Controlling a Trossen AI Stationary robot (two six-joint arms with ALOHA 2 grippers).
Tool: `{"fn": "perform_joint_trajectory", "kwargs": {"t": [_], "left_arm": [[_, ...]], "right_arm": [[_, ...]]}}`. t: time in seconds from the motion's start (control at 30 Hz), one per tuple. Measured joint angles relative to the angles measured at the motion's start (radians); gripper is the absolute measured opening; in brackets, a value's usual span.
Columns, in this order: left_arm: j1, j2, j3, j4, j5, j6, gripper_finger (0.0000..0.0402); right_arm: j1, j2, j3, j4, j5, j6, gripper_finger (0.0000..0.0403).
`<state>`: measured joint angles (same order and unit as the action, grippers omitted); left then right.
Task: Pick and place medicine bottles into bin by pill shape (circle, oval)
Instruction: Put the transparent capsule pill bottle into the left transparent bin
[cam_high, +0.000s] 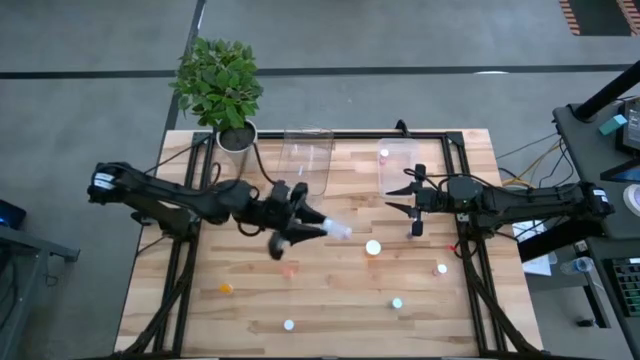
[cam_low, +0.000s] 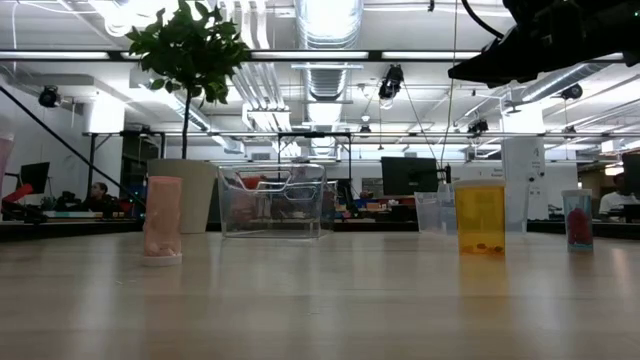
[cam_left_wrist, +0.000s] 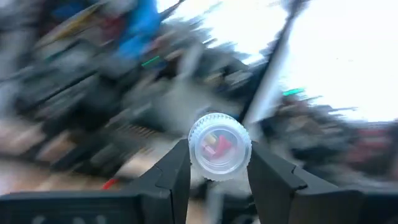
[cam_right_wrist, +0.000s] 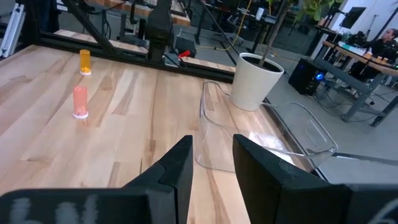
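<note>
My left gripper (cam_high: 318, 226) hangs over the table's middle, shut on a small medicine bottle (cam_left_wrist: 219, 146) with a whitish ribbed rim; reddish and pale pills show through its round end. My right gripper (cam_right_wrist: 212, 146) waits open and holding nothing, level near the right clear tub (cam_high: 405, 168). Other medicine bottles stand on the wood: a white-topped one (cam_high: 373, 247), a pink one (cam_high: 441, 268), an orange one (cam_high: 226, 288) and a pinkish one (cam_high: 290, 268). One more bottle (cam_high: 383, 155) is in the right tub. My left gripper pinches the bottle's round side wall (cam_left_wrist: 194, 155) between its two fingers (cam_left_wrist: 177, 177), one on each side. The bottle lies along the fingers and sticks out past their tips toward the table's right (cam_high: 337, 231). It is lifted clear of the table.
Two clear tubs, the left one (cam_high: 306, 155) and the right one, stand side by side at the far edge. A potted plant (cam_high: 225, 85) stands at the far left corner. More white-topped bottles (cam_high: 397, 302) (cam_high: 288, 324) stand near the front edge.
</note>
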<state>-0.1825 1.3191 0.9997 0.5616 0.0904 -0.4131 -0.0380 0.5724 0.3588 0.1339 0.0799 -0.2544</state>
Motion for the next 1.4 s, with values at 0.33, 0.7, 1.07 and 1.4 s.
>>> {"fn": "perform_joint_trajectory", "kwargs": {"t": [0.33,0.7,1.07,1.4], "left_arm": [[0.0,0.028,-0.003,0.091,0.257,-0.051,0.0111],[0.016,0.03,-0.004,0.042,0.169,-0.065,0.0111],[0.129,0.037,0.123,-0.569,-0.322,-0.082,0.0111],[0.225,0.037,0.204,-0.825,-0.478,-0.157,0.0111]], "right_arm": [[0.0,0.0,0.0,-0.001,0.0,0.0,0.0107],[0.0,0.0,0.0,-0.001,0.0,-0.001,0.0107],[0.0,0.0,0.0,-0.002,0.0,-0.007,0.0107],[0.0,0.0,0.0,-0.002,0.0,-0.009,0.0107]]}}
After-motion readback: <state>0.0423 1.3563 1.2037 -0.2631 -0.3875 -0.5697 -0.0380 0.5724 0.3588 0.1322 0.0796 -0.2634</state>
